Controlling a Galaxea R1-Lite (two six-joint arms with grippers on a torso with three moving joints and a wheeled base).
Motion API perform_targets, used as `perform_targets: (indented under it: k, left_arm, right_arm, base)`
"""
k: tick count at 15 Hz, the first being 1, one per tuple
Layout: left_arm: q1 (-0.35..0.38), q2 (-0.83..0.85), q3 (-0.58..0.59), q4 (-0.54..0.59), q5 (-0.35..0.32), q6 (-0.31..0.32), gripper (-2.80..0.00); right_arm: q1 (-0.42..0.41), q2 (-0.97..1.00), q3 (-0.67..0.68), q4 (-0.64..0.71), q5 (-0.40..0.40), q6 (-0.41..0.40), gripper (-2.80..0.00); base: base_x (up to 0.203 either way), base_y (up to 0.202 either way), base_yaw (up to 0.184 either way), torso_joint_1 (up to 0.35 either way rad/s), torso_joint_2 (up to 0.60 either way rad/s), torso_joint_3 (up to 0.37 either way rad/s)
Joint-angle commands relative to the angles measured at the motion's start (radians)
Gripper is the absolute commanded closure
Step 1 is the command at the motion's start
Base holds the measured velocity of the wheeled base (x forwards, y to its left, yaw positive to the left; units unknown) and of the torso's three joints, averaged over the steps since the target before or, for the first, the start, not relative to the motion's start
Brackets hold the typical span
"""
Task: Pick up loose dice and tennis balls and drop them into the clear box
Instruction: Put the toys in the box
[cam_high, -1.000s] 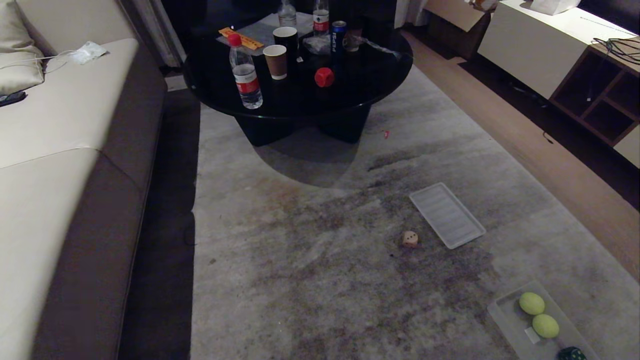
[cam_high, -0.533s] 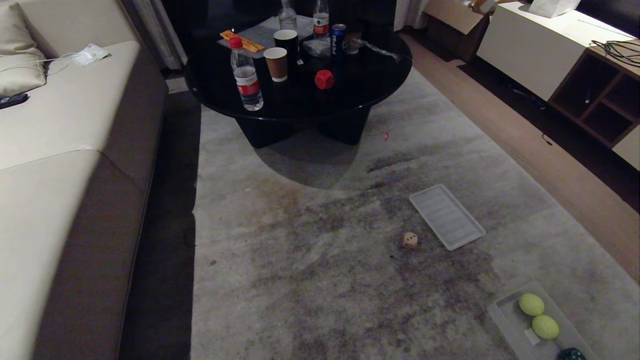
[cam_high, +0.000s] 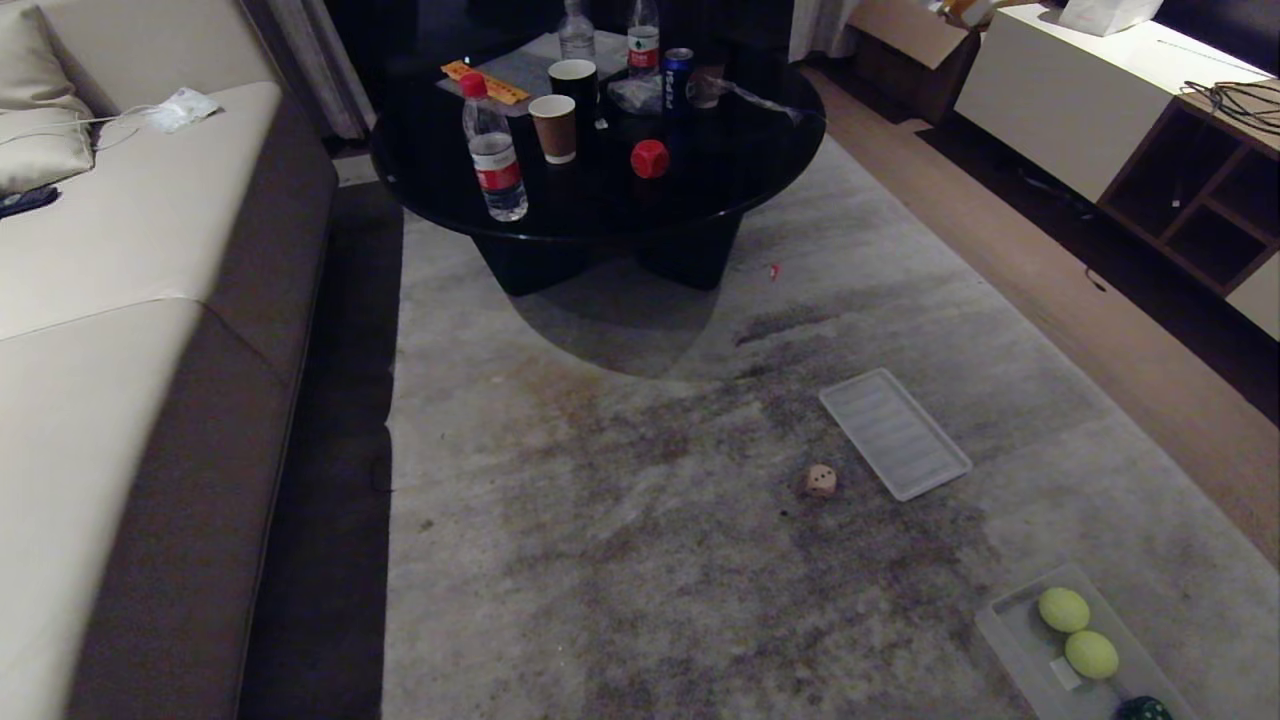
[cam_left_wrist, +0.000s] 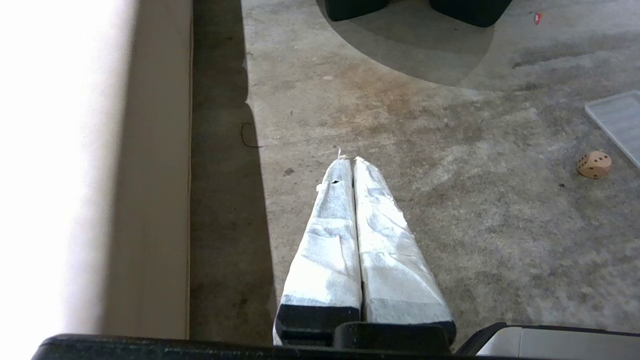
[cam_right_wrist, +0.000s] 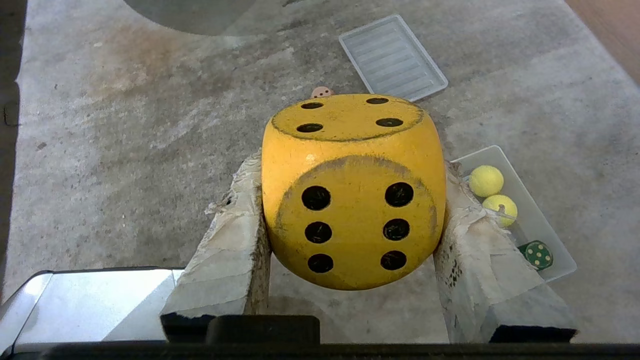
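done: two tennis balls (cam_high: 1078, 630) + green die (cam_right_wrist: 538, 254) in clear box (cam_right_wrist: 562, 262) | right hand (cam_right_wrist: 350, 225) clamps yellow die (cam_right_wrist: 352, 192) — left hand (cam_left_wrist: 350, 165) closed, empty | left: tan die (cam_high: 821, 480) on rug, red die (cam_high: 649, 158) on table (cam_high: 760, 170)

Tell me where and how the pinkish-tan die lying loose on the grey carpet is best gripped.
Judging by its pose, grip the pinkish-tan die from straight above, fingers on two opposite flat side faces. It sits flat on the grey carpet with open carpet around it; the ribbed clear plastic lid lies apart from it, so either pair of faces looks reachable.
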Motion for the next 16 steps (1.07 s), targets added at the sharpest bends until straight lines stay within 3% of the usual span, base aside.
perform_targets:
  k: [1, 4, 16]
  left_arm:
    - [0.000, 0.000, 0.002, 0.000, 0.000, 0.001, 0.00]
    - [0.000, 0.000, 0.002, 0.000, -0.001, 0.001, 0.00]
    - [0.000, 0.000, 0.002, -0.001, -0.001, 0.013, 0.00]
  right_arm:
    - [0.000, 0.001, 0.000, 0.001, 0.000, -0.002, 0.00]
    - [0.000, 0.001, 0.000, 0.001, 0.000, 0.001, 0.00]
    - [0.000, 0.001, 0.000, 0.001, 0.000, 0.001, 0.00]
  base:
    - [0.000, 0.000, 0.000, 0.000, 0.00, 0.000]
    - [0.004, 0.002, -0.065, 0.000, 0.00, 0.000]
    - [0.002, 0.010, -0.162, 0.001, 0.00, 0.003]
